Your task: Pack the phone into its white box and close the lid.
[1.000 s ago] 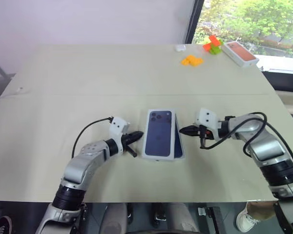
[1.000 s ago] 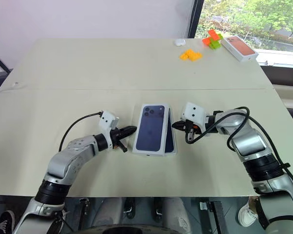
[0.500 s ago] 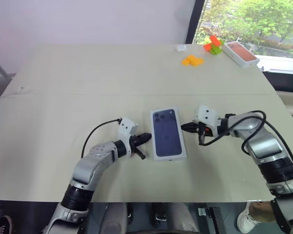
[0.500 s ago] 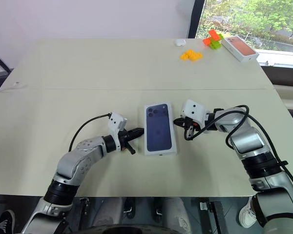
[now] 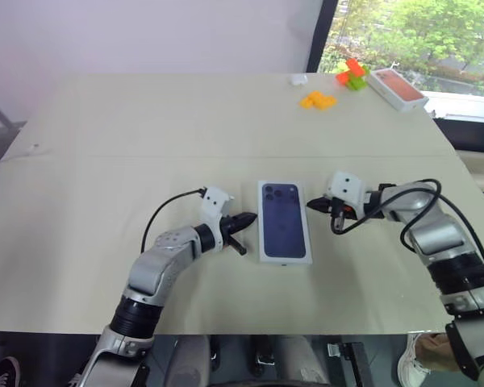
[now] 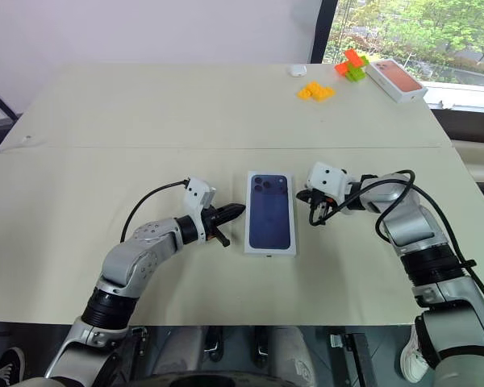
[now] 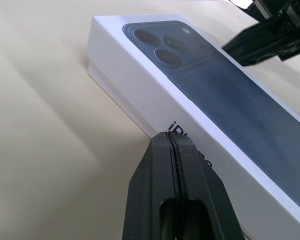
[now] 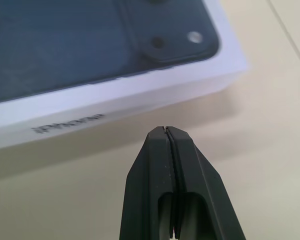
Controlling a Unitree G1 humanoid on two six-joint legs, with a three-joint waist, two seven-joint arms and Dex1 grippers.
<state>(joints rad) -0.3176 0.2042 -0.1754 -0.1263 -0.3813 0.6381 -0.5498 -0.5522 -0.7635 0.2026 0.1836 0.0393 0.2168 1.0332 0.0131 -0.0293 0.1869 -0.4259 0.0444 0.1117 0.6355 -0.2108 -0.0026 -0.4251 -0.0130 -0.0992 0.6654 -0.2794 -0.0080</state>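
The lid (image 5: 284,219), white with a dark blue phone picture on top, lies flat and square on the table's near middle. It covers the white box, and the phone is hidden. My left gripper (image 5: 248,219) is shut with nothing in it. Its tip sits at the lid's left long side (image 7: 155,112), touching or nearly so. My right gripper (image 5: 310,205) is shut and empty too, its tip close to the lid's right side near the printed camera corner (image 8: 190,37). In the left wrist view the right gripper's fingers (image 7: 260,40) show beyond the lid.
Far back right lie orange blocks (image 5: 317,101), an orange and green block pile (image 5: 351,75), a box with an orange-pink top (image 5: 396,88) and a small white object (image 5: 298,79). A seam (image 5: 145,156) crosses the beige table.
The lid lay skewed with a dark edge showing at its right; it now sits square and further right. My left gripper followed it rightward. My right gripper shifted slightly right.
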